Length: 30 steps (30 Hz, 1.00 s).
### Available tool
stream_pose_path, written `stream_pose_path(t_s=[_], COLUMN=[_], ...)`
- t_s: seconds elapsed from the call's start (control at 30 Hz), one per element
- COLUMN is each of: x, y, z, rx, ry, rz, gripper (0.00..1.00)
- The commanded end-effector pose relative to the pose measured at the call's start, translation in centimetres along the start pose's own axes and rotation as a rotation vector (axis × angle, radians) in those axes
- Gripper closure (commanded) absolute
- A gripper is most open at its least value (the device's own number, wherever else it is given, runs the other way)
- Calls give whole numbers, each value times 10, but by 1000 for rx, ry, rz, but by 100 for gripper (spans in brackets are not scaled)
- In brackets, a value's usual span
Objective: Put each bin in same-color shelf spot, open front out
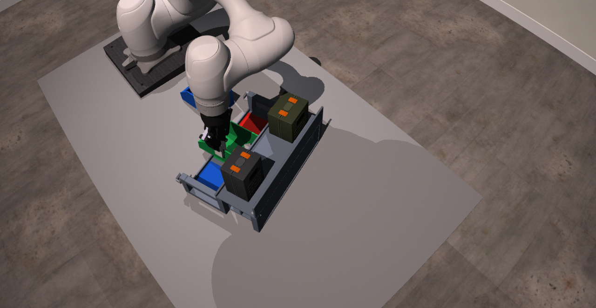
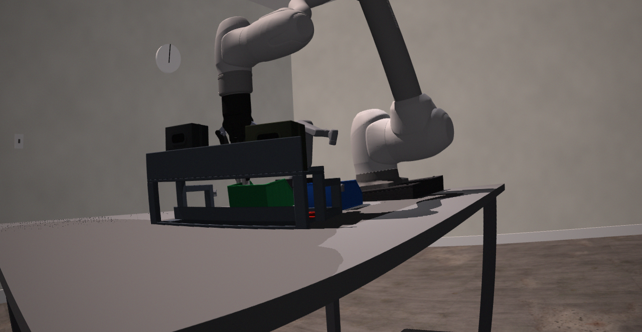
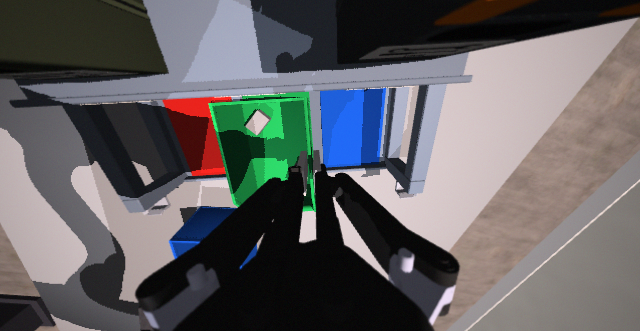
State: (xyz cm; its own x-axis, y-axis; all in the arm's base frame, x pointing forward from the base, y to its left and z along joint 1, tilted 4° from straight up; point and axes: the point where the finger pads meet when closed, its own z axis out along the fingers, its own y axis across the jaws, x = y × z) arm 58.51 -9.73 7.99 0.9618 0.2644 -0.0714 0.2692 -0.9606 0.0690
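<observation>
Green bin (image 1: 243,134) (image 2: 247,195) (image 3: 272,153) below the hand (image 1: 220,152) (image 2: 242,181) (image 3: 310,160), fingers slightly spread, straddling its side wall (image 3: 307,131)

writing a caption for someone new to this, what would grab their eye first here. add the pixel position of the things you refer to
Probably the bright green bin (image 1: 243,134) (image 2: 249,195) (image 3: 270,146), a pale block (image 3: 257,122) inside it, sitting between the shelf's red mark (image 1: 252,123) (image 3: 192,138) and blue mark (image 1: 211,176) (image 3: 345,128). Next comes the big white arm (image 1: 250,27) (image 2: 269,35) arching over the table, its black jaws down at the bin's side wall. Then the two dark cases with orange latches, up on the shelf's top board.
</observation>
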Motion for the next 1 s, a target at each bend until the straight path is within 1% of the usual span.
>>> stream_pose_path(t_s=[0.0, 0.67, 0.97], x=[0, 0, 0], y=[0, 0, 0], z=[0, -1, -5], rx=[0, 0, 0], ry=[0, 0, 0], rz=[0, 0, 0], gripper=[85, 85, 85])
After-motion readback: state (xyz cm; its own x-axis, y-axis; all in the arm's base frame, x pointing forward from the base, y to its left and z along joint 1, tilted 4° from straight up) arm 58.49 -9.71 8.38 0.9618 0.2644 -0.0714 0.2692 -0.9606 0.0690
